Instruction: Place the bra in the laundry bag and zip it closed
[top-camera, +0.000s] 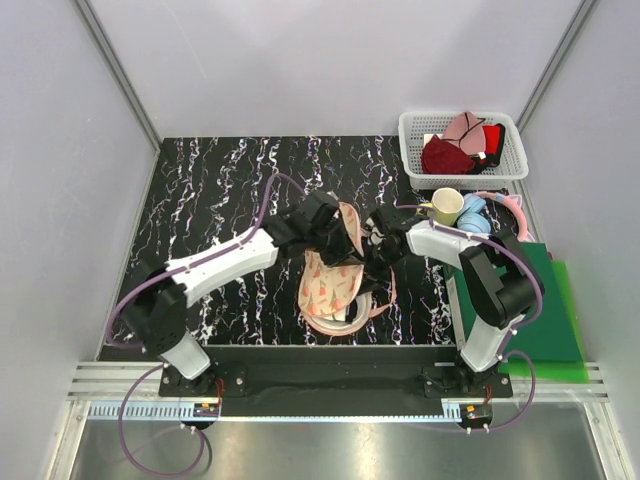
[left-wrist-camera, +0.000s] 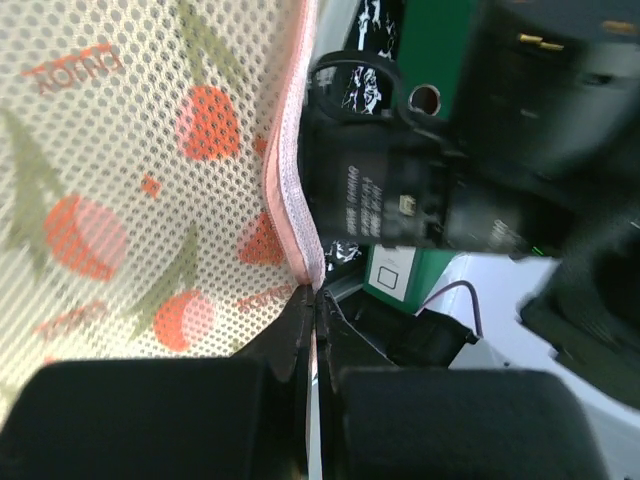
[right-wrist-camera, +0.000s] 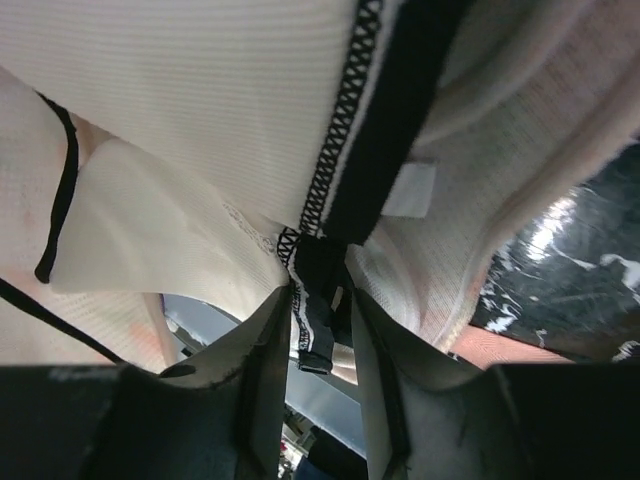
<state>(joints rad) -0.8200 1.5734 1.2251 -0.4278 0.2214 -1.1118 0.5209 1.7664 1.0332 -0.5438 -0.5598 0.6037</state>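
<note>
At the centre of the black marbled table (top-camera: 215, 180), 2 robot arms bring garment and case together.
The left gripper (left-wrist-camera: 314, 305) is pinched closed on the pink zip edge of the peach, red-speckled mesh laundry bag (left-wrist-camera: 140, 190). The right gripper (right-wrist-camera: 318, 300) is opening around the black trim of the white padded bra (right-wrist-camera: 200, 100), which hangs against the bag. It looks light and floppy; the stitched trim seems the firmest hold.

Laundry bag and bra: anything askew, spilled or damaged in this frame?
Nothing spilled or torn. The laundry bag sits crumpled and half lifted, its pink zip edge pinched in the left pincer. The bra is bunched at the right pincer, its black trim between the opening fingers. Expected mid-task.
</note>
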